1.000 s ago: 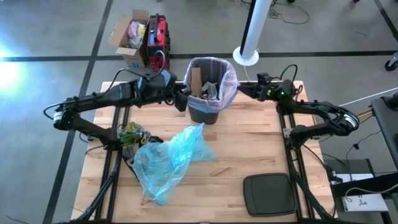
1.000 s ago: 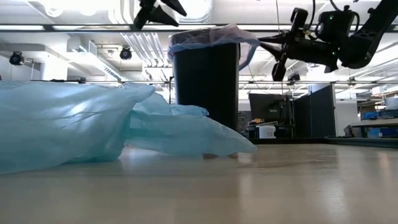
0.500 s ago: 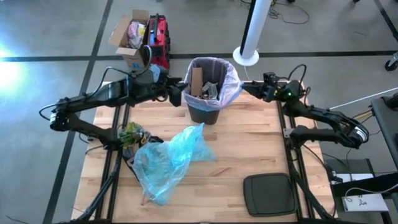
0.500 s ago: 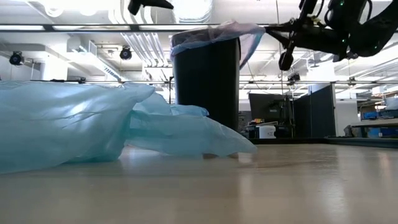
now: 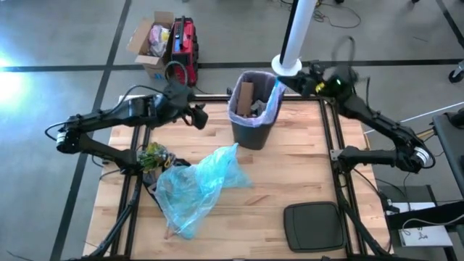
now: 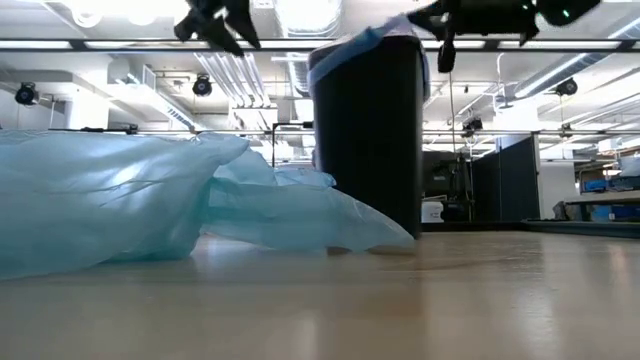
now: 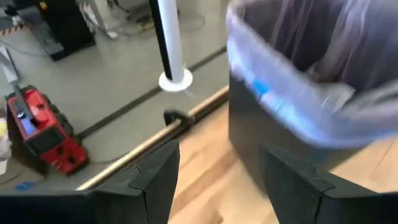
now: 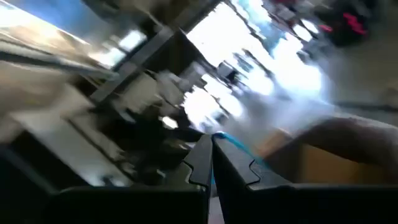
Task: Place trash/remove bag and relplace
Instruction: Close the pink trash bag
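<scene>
At the far edge of the wooden table (image 5: pixel 290 167), we see the right gripper (image 5: pixel 281 78) with its fingers pressed together on the bag's blue drawstring (image 8: pixel 231 142), at the far right rim of the dark bin (image 5: pixel 253 125). The bag (image 5: pixel 273 101), pale and thin, is in the bin with its top folded over the rim, and the trash (image 5: pixel 250 101), brown cardboard and scraps, stands inside it. The left gripper (image 5: pixel 197 116) hovers just left of the bin, apart from it, fingers spread and holding nothing.

We judge the step in hand to be the bag's removal: the liner is gripped at one side but not yet lifted out. The next move, as we read it, calls for a steady upward pull on the drawstring while the free gripper takes the opposite rim or steadies the bin, which could tip or slide towards the pull. A light blue bag (image 5: pixel 194 185) lies crumpled on the near left of the table.
</scene>
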Controlling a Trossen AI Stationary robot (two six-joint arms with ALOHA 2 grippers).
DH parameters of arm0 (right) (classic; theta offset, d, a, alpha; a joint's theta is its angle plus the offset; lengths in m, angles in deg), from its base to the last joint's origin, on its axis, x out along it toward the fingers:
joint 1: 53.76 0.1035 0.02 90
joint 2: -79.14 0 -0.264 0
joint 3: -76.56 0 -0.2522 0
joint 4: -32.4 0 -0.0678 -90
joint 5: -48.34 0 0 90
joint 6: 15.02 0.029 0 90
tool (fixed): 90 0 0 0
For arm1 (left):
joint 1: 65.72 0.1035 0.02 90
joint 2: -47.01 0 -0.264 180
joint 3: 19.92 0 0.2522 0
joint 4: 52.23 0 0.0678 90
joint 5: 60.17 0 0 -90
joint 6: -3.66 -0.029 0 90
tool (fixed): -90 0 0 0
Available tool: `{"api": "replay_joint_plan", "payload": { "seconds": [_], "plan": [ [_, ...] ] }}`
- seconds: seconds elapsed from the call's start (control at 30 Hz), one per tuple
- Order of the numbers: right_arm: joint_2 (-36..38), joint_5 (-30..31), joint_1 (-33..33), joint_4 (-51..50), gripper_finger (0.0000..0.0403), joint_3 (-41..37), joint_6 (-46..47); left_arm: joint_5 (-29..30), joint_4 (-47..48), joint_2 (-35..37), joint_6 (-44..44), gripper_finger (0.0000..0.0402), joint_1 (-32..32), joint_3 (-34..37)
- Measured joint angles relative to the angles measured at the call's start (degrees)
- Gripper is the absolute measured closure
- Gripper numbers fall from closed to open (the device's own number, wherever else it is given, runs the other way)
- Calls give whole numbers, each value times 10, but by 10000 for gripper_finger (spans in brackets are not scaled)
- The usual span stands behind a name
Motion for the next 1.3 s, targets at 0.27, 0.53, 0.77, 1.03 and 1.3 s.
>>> {"api": "replay_joint_plan", "payload": {
  "seconds": [0.27, 0.53, 0.77, 1.03, 1.3],
  "plan": [
    [-72, 4, 12, -183, 403, 152, -102, -4, -40, 0, 4, 214, 0, 69],
    [-126, 16, 29, -208, 403, 264, -57, -66, -290, 0, -44, 227, -1, 167],
    [-141, 11, 64, -330, 403, 300, -123, -76, -360, -5, -50, 233, 8, 210],
    [-141, -136, 114, -333, 403, 323, -131, -104, -365, -25, -63, 224, 7, 214],
    [-116, -218, 160, -382, 403, 324, -114, -151, -337, 1, -84, 220, 11, 199]
  ]
}}
